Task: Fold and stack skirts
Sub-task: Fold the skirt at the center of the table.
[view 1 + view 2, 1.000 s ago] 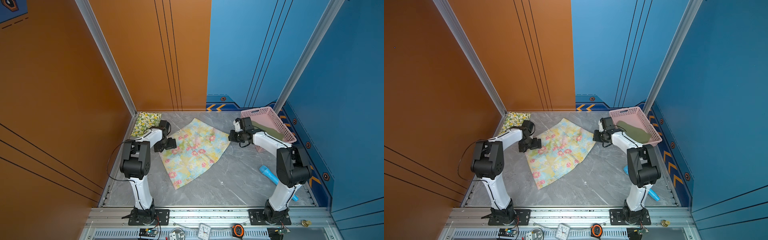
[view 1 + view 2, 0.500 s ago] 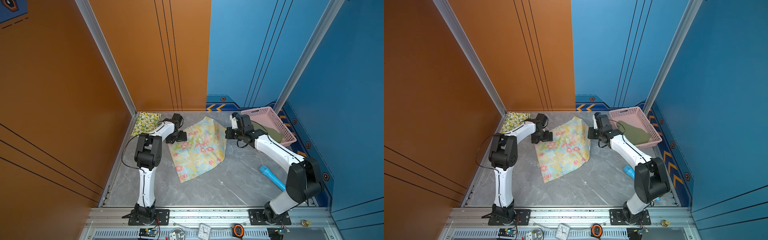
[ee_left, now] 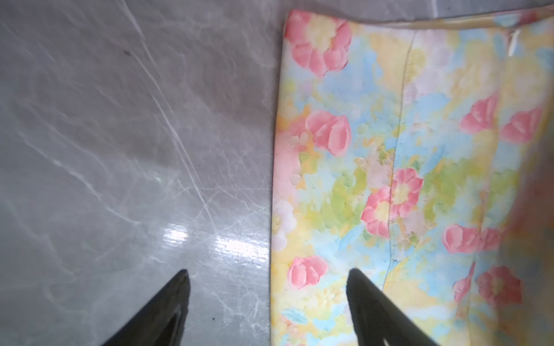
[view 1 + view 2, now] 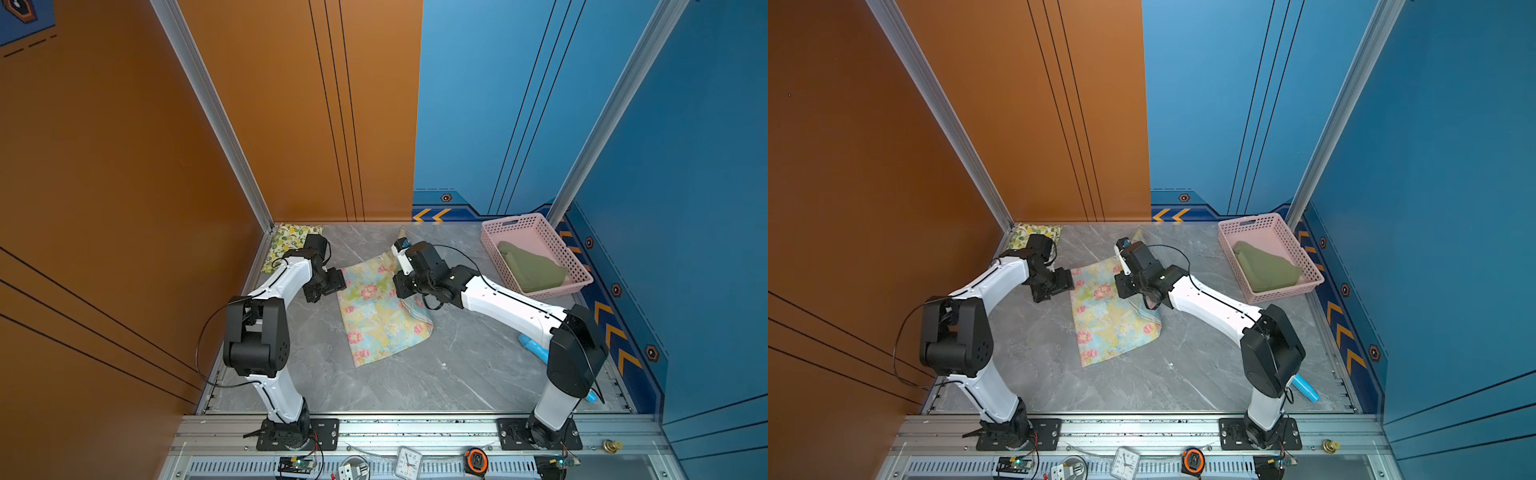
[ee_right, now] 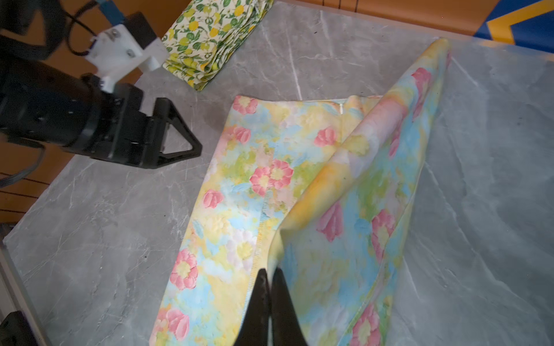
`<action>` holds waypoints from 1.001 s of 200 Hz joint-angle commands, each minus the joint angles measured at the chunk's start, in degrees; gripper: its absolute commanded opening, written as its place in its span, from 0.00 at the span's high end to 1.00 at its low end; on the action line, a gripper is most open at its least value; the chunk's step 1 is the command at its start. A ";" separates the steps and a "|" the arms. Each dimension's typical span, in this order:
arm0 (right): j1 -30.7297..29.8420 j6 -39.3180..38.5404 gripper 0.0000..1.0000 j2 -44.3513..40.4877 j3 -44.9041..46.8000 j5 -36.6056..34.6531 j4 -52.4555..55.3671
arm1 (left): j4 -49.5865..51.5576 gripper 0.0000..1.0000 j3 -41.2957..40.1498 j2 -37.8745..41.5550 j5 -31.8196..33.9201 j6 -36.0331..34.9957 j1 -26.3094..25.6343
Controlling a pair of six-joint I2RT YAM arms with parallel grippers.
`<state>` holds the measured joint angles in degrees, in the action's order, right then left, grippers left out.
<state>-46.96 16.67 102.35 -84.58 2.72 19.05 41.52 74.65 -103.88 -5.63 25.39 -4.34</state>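
Right gripper (image 5: 268, 277) is clamped on an edge of the floral skirt (image 5: 239, 185), lifting that side up and over the half lying flat in the middle of the table (image 4: 457, 374). Looks like a fold in half to me. Left gripper (image 3: 268, 274) is moving low over the table with its jaws apart, holding nothing and straddling the skirt's opposite edge. It's above the cloth, not pinning that side down. The lemon skirt (image 4: 286, 243) is already folded in the far corner, presumably the base of the stack. The olive skirt (image 4: 532, 268) sits bunched in the pink basket (image 4: 515, 224), not yet folded.
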 commanded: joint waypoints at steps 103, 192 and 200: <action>-12.13 4.59 0.46 8.09 -5.20 3.75 3.37 | -2.85 0.68 -1.47 -5.23 -5.01 -0.08 2.79; 0.41 8.66 0.23 7.05 0.68 -0.43 3.32 | -3.88 0.60 -6.69 0.90 -5.73 3.30 3.26; 1.55 8.81 0.23 7.37 0.90 -0.44 3.20 | -3.94 0.60 -7.53 1.87 -4.98 3.83 2.58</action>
<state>-47.86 23.46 108.25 -84.93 3.97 21.45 37.71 69.52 -105.69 -10.17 27.16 -1.08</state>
